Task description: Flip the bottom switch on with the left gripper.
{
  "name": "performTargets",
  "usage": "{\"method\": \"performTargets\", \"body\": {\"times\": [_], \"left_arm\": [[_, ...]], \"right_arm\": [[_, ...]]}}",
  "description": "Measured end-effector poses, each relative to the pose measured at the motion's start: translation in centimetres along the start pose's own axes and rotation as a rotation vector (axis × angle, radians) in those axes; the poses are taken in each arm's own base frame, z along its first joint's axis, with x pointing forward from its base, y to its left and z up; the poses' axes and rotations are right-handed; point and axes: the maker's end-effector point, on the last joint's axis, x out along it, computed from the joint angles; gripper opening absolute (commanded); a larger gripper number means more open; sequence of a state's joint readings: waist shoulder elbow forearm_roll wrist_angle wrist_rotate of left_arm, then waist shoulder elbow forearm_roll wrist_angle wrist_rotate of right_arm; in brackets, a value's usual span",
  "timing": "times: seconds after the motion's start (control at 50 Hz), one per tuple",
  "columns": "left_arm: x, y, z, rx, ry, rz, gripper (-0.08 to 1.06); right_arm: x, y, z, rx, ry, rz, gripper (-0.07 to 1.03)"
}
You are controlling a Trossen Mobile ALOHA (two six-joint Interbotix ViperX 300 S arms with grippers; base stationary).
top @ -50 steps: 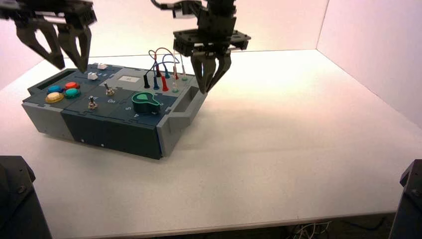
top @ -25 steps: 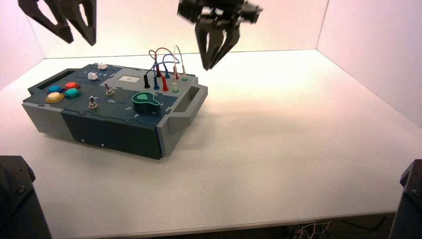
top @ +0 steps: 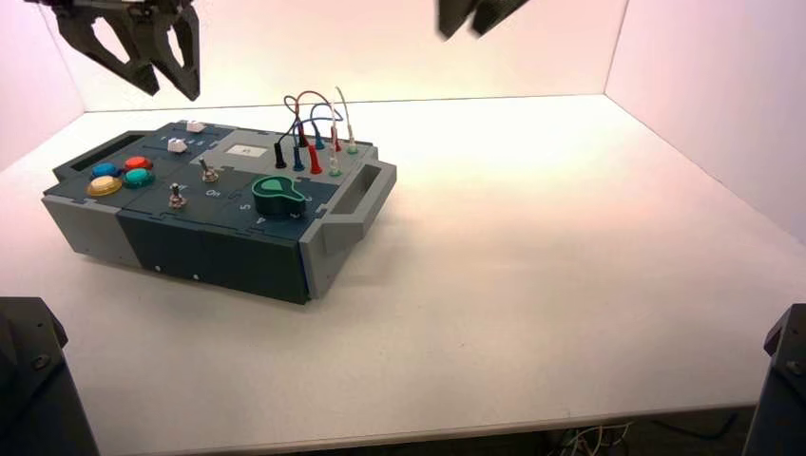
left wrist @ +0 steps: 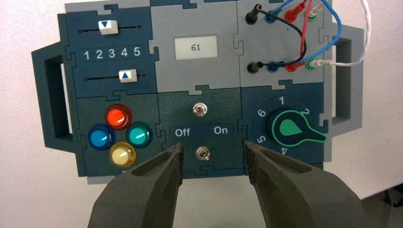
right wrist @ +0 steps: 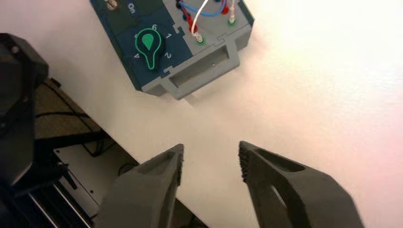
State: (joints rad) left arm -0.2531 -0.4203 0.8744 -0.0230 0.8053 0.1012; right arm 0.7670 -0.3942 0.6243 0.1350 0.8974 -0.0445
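Observation:
The grey-blue button box [top: 219, 252] lies at the table's left. Its bottom switch [left wrist: 203, 153], a tiny silver toggle, sits under the Off/On lettering, near the yellow button [left wrist: 122, 155]. In the high view the bottom switch [top: 176, 197] is the toggle nearer the box's front. My left gripper [top: 173, 92] hangs open high above the box's back left. In its wrist view the left gripper [left wrist: 212, 148] frames the switch between spread fingers without touching it. My right gripper [right wrist: 210, 146] is open over bare table. In the high view the right gripper [top: 480, 17] is mostly cut off at the top edge.
A second silver toggle [left wrist: 199, 110] sits above the lettering, below the white label [left wrist: 195, 47] reading 61. A green knob [left wrist: 290, 132], plugged wires [left wrist: 304, 33], two sliders [left wrist: 127, 76] and three more coloured buttons share the box. Black arm bases [top: 28, 380] stand at the front corners.
The right gripper rose from beside the box's right handle almost out of the high view, and its jaws opened. The left gripper rose, then shifted slightly right.

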Motion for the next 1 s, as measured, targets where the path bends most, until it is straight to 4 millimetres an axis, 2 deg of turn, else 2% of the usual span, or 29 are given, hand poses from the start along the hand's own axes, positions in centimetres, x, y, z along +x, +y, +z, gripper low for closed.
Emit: {"method": "performTargets", "body": {"times": [0.12,0.24,0.46,0.56,0.7,1.0], "left_arm": [[0.2,0.0,-0.2,0.0,0.0,0.0,0.67],[0.3,-0.1,-0.4,0.0,-0.002,0.0,0.67],[0.2,0.0,-0.4,0.0,-0.018,0.002,0.67],[0.0,-0.1,-0.4,0.001,-0.031,0.003,0.67],[-0.4,-0.1,-0.2,0.0,-0.049,0.004,0.67],[-0.4,-0.2,-0.1,0.004,-0.054,0.003,0.67]], "right_arm": [[-2.3,-0.1,-1.1,-0.015,-0.067,-0.013,0.84],[-4.4,-0.8,-2.5,-0.016,-0.136,-0.041,0.9],[-5.6,-3.2,-5.4,0.057,-0.222,-0.098,0.94],[-5.4,-3.6,-6.6,0.076,-0.239,-0.111,0.94],[-3.9,-4.0,-8.2,0.108,-0.211,-0.113,0.94],[-3.1,-4.0,-8.3,0.144,-0.24,-0.101,0.94]]}}
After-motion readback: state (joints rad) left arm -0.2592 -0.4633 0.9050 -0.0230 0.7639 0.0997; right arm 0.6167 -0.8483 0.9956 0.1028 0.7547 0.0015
